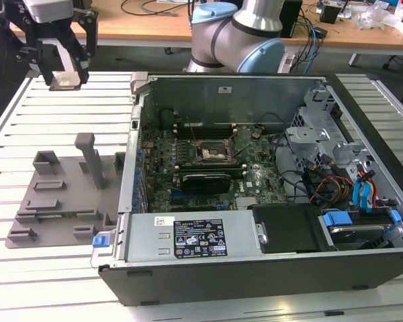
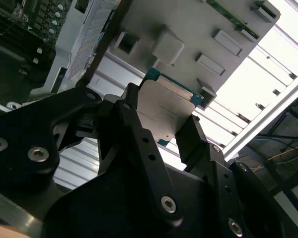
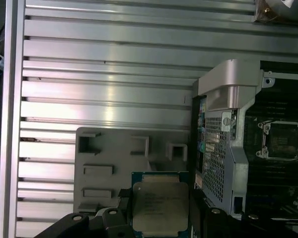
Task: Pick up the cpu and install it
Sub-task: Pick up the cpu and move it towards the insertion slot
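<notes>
We hold the cpu (image 3: 160,206) level, tool (image 1: 62,72) clamped on its edges, above the worktop (image 1: 27,121), likely to clear the case (image 1: 215,94).

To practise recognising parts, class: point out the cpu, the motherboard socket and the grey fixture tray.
the cpu (image 3: 160,208), first wrist view, middle of its metal top.
the motherboard socket (image 1: 209,153), exterior view, its centre.
the grey fixture tray (image 1: 74,198), exterior view, bare flat base.
</notes>
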Controlling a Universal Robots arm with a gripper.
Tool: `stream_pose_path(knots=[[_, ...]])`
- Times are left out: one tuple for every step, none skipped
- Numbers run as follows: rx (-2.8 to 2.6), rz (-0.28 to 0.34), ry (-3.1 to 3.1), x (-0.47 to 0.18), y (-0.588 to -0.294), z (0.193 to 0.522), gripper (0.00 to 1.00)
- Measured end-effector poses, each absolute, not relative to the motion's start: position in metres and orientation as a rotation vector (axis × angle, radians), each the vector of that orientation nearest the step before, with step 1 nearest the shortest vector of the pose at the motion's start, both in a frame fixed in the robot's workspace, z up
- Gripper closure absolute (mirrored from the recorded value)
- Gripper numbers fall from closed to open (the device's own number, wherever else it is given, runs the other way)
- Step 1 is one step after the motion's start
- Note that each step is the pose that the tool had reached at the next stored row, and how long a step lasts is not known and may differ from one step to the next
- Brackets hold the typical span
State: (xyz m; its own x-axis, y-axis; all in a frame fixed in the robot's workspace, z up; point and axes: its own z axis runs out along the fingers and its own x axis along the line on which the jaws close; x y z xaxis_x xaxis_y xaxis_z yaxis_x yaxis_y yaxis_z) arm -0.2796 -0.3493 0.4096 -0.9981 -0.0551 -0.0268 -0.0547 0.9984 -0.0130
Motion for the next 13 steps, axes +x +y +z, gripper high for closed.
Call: stream_pose_path(knots=[[-0.085,-0.019,3.113,-0.276,-0.349,0.410,0.45],[-0.086,-0.019,3.113,-0.274,-0.349,0.410,0.45],[-0.086,-0.019,3.113,-0.272,-0.349,0.410,0.45],[-0.086,-0.019,3.113,-0.267,-0.349,0.410,0.45],[-0.086,-0.019,3.113,-0.262,-0.349,0.410,0.45],[-0.086,-0.019,3.113,-0.258,-0.349,0.410,0.45],[-0.086,-0.019,3.113,-0.255,-0.349,0.410,0.45],[-0.086,-0.019,3.113,-0.251,-0.349,0.410,0.45],[-0.085,-0.019,3.113,-0.247,-0.349,0.410,0.45],[-0.086,-0.019,3.113,-0.243,-0.349,0.410,0.45],[-0.086,-0.019,3.113,-0.240,-0.349,0.410,0.45],[-0.086,-0.019,3.113,-0.237,-0.349,0.410,0.45],[-0.086,-0.019,3.113,-0.234,-0.349,0.410,0.45]])
